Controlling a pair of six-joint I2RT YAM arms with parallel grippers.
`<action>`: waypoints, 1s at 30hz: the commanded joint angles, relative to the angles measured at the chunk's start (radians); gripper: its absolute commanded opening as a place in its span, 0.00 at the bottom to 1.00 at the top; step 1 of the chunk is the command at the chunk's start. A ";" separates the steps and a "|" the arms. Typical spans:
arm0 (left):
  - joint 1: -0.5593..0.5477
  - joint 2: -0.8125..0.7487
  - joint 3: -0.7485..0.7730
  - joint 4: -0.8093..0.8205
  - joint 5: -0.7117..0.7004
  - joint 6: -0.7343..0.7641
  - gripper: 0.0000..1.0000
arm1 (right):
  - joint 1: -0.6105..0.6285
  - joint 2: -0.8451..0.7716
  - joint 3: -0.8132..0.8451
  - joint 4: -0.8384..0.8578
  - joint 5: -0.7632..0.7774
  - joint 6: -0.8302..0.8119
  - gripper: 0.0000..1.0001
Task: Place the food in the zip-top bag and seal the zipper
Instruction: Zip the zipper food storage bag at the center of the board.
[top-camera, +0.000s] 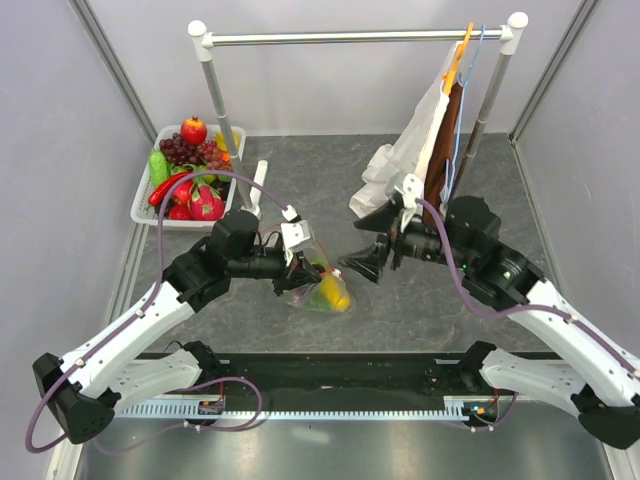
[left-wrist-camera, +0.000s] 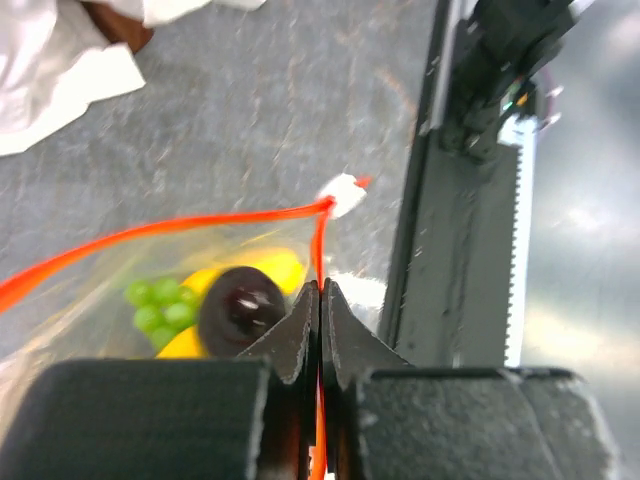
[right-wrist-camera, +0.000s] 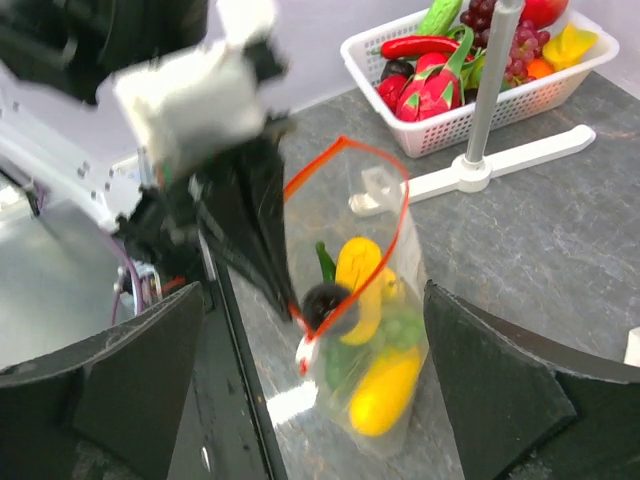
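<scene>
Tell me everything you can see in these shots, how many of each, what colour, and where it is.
zip-top bag: one, clear, middle of the table
zipper: one, orange-red, along the bag's mouth, white slider at its end
food in the bag: several pieces, yellow, green grapes, one dark piece, inside the bag
basket: one, white, far left
food in the basket: a heap, red, green, purple, yellow, in the basket
clothes rail: one, silver bar on white posts, far side
white cloth: one, on an orange hanger, rail's right end
left end effector: one, black, shut on the zipper
right end effector: one, black, open, right of the bag, holding nothing
</scene>
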 joint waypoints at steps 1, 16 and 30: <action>0.005 0.009 0.049 0.134 0.094 -0.131 0.02 | 0.001 -0.122 -0.118 -0.033 -0.041 -0.117 0.93; 0.005 0.048 0.057 0.194 0.114 -0.151 0.02 | 0.002 -0.166 -0.362 0.102 -0.088 -0.346 0.65; 0.005 0.080 0.071 0.230 0.123 -0.151 0.02 | 0.004 -0.087 -0.364 0.168 -0.110 -0.297 0.43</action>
